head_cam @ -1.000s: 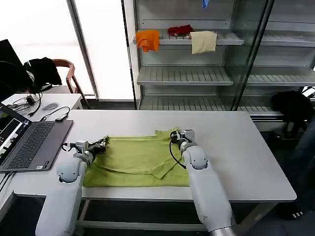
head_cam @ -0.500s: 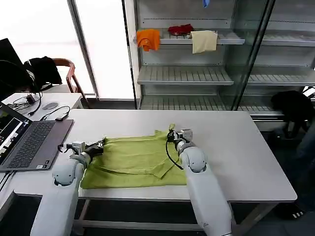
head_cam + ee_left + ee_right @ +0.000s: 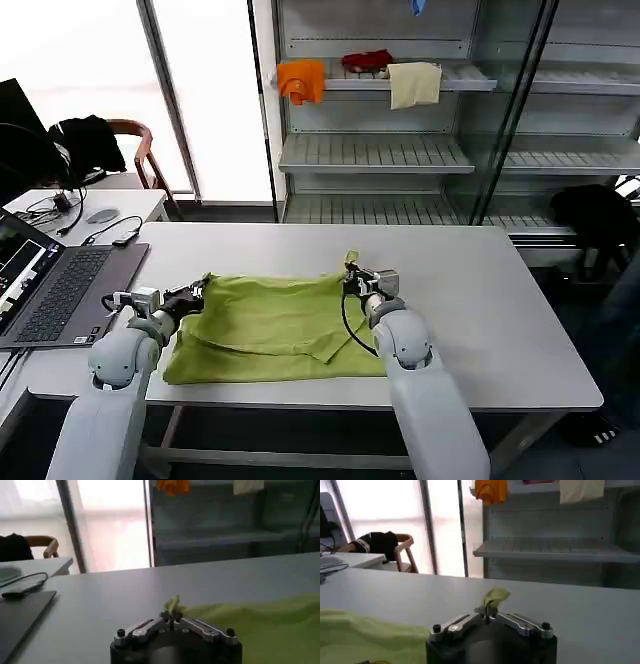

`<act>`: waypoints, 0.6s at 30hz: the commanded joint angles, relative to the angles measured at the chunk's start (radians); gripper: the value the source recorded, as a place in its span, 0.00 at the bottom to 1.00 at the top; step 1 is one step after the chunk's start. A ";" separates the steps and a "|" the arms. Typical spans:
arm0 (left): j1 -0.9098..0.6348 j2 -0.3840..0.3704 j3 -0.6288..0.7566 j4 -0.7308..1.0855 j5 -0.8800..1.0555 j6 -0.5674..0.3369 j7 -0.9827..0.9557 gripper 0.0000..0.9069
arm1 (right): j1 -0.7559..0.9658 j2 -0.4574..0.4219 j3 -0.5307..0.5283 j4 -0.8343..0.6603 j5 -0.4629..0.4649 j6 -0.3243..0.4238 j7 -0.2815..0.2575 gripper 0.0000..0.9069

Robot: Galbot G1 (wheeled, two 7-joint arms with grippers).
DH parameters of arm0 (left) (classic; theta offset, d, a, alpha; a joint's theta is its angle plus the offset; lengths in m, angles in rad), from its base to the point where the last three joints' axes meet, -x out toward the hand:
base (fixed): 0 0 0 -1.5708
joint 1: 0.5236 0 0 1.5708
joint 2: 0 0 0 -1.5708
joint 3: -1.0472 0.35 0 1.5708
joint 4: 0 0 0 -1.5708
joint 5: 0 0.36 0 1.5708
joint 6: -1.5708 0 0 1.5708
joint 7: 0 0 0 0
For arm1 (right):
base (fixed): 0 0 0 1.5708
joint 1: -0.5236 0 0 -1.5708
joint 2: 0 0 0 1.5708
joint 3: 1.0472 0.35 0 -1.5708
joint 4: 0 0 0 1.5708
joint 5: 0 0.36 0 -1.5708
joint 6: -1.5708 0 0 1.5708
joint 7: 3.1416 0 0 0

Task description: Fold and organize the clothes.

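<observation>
The lime-green T-shirt (image 3: 270, 325) lies spread on the white table (image 3: 480, 300), partly folded, with a flap across its middle. My left gripper (image 3: 197, 291) is shut on the shirt's far left corner, and a tuft of green cloth (image 3: 173, 605) sticks up between its closed fingers. My right gripper (image 3: 350, 275) is shut on the far right corner, lifted slightly off the table; a green tuft (image 3: 494, 599) pokes out above its pinched fingertips. The rest of the shirt (image 3: 260, 625) trails beside the left gripper and appears as a green fold (image 3: 365, 635) in the right wrist view.
An open laptop (image 3: 60, 290) sits on the table's left end. A small side table (image 3: 90, 205) with cables and a chair (image 3: 135, 150) stand behind it. Shelves (image 3: 400, 85) at the back hold orange, red and cream cloths. The table's right half is bare.
Both grippers have risen with the shirt's far corners pinched; the far edge has lifted with them.
</observation>
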 commanded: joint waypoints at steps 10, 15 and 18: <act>0.186 0.013 -0.061 -0.152 -0.062 -0.004 0.033 0.01 | -0.228 -0.035 0.009 0.195 -0.024 0.000 -0.004 0.00; 0.205 0.024 -0.076 -0.145 -0.074 -0.005 0.045 0.01 | -0.279 -0.034 0.027 0.220 -0.025 0.001 -0.007 0.00; 0.217 0.031 -0.085 -0.149 -0.080 -0.005 0.050 0.01 | -0.302 -0.033 0.032 0.232 -0.030 0.001 -0.012 0.00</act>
